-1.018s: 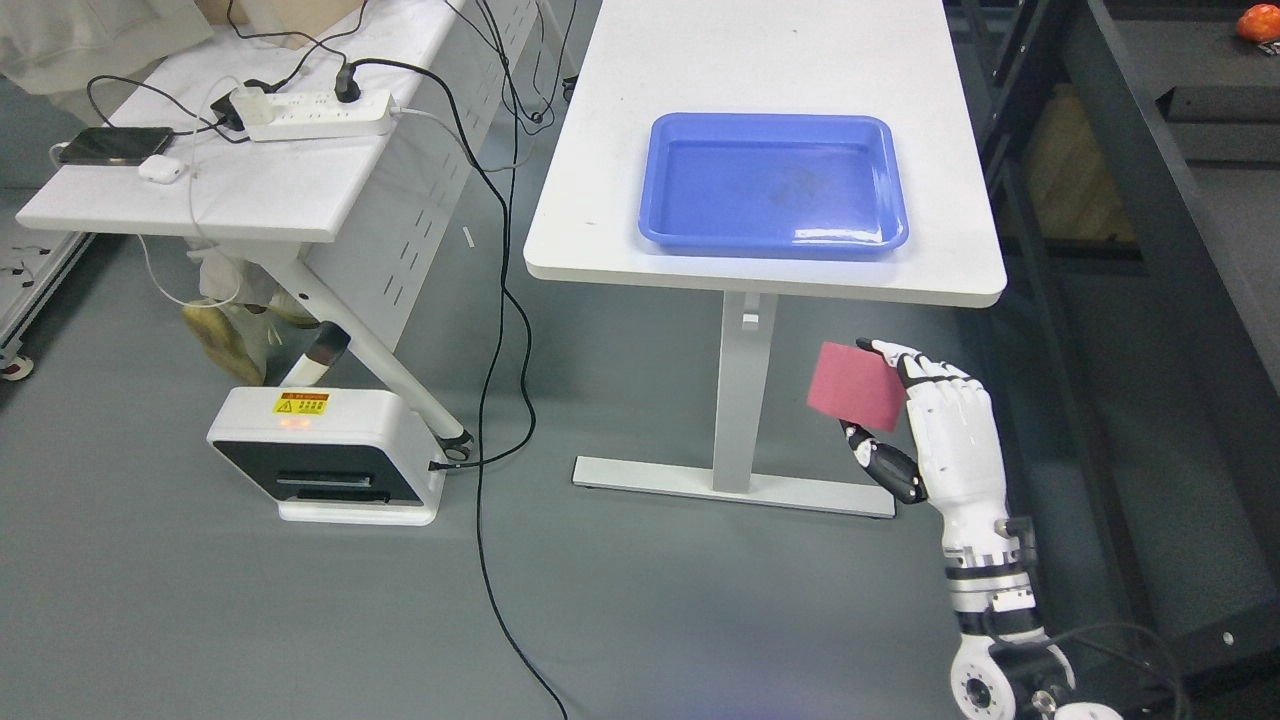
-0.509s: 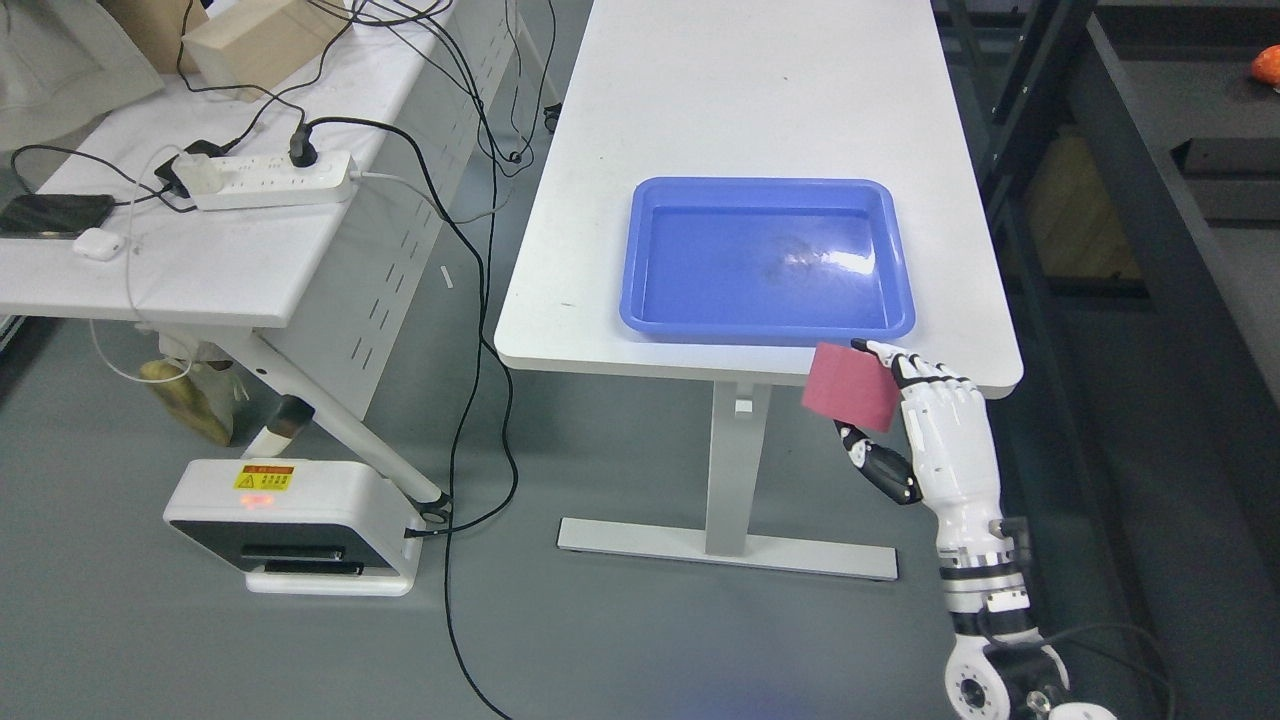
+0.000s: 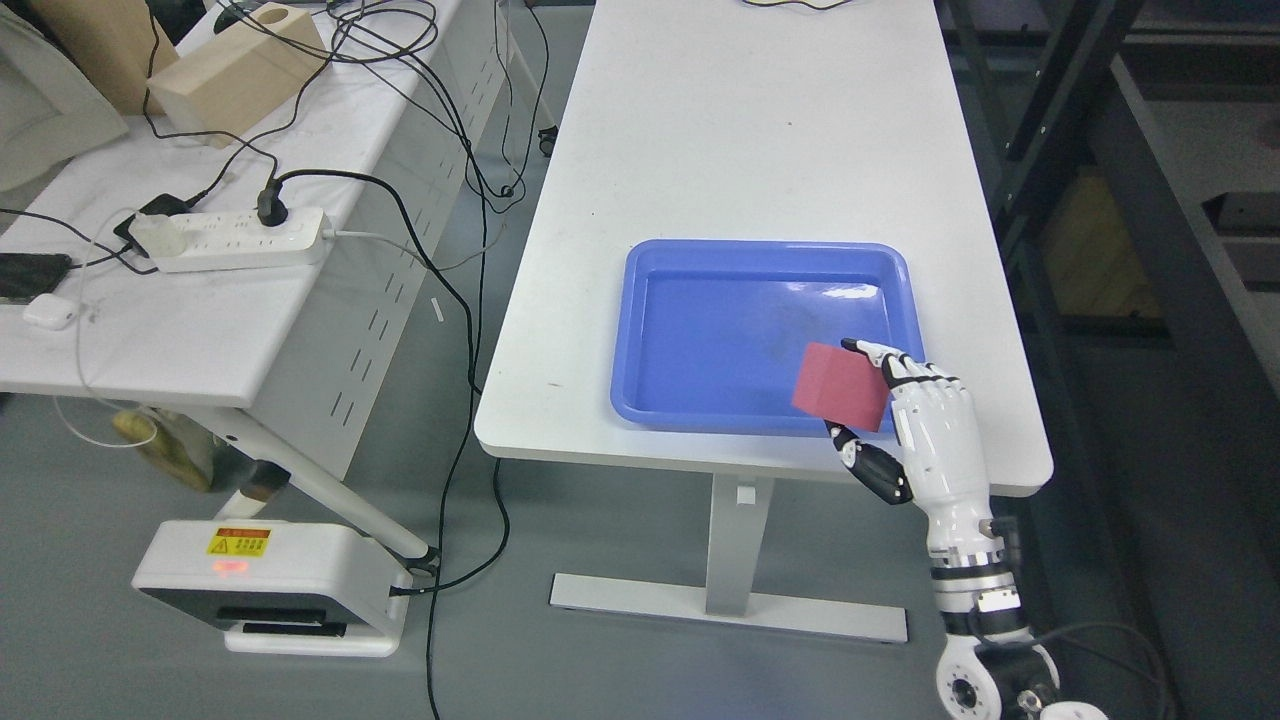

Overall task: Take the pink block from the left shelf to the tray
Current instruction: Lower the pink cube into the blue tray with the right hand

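Now right robot hand (image 3: pixel 905 420) grips pink block (image 3: pixel 842 386) between fingers and thumb, over near-right corner of blue tray (image 3: pixel 640 330) on white desk (image 3: pixel 740 120)

1. White table (image 3: pixel 740 120) lies under and beyond the fingers (image 3: pixel 905 370).
2. Far left of the fingers, a side desk (image 3: pixel 200 340) carries a power strip (image 3: pixel 235 240), an earbud case (image 3: pixel 48 314) and a wooden block (image 3: pixel 235 70).
3. Black cable (image 3: pixel 470 400) drops between the desks.
4. Low left, a white floor unit (image 3: pixel 270 585) shows a yellow label.
5. Dark rack (image 3: pixel 1180 250) stands right of the fingers.
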You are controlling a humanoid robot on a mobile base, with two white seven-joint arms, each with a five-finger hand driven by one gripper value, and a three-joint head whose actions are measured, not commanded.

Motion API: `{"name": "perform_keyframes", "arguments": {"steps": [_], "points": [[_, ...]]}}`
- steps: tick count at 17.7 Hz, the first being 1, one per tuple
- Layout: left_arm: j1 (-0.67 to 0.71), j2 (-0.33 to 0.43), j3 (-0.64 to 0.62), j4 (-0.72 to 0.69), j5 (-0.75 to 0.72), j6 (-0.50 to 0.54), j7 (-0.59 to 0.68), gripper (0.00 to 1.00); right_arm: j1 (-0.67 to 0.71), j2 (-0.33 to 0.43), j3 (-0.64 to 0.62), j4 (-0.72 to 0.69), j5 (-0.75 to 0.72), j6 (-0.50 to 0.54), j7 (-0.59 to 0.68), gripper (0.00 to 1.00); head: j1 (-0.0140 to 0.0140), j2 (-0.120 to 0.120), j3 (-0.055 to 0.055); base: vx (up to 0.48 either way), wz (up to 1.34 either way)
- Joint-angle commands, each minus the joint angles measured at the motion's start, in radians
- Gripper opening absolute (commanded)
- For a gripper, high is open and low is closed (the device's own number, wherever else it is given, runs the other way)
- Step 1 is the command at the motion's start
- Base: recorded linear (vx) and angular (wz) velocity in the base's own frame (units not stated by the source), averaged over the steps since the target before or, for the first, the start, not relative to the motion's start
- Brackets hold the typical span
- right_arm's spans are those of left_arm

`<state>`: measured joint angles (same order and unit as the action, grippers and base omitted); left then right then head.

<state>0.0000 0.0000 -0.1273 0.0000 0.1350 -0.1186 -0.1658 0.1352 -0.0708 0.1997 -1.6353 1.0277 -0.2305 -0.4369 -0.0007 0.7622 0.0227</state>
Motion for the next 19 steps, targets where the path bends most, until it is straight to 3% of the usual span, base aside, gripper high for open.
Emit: {"name": "perform_keyframes", "arguments": {"steps": [1, 12, 19], "points": [[0.020, 0.017, 0.000, -0.017, 0.000, 0.000, 0.000, 1.00, 0.006, 0.005, 0.027, 0.000, 0.000, -0.001, 0.000, 0.04, 0.0000, 0.000, 0.000, 0.254, 0.01], [0.020, 0.017, 0.000, -0.017, 0.000, 0.000, 0.000, 1.00, 0.018, 0.003, 0.040, 0.000, 0.002, 0.008, 0.033, 0.07, 0.0000, 0.000, 0.000, 0.192, 0.00], [0.020, 0.017, 0.000, -0.017, 0.000, 0.000, 0.000, 1.00, 0.067, -0.003, -0.005, 0.000, -0.002, 0.049, 0.256, 0.15, 0.0000, 0.000, 0.000, 0.096, -0.01]]}}
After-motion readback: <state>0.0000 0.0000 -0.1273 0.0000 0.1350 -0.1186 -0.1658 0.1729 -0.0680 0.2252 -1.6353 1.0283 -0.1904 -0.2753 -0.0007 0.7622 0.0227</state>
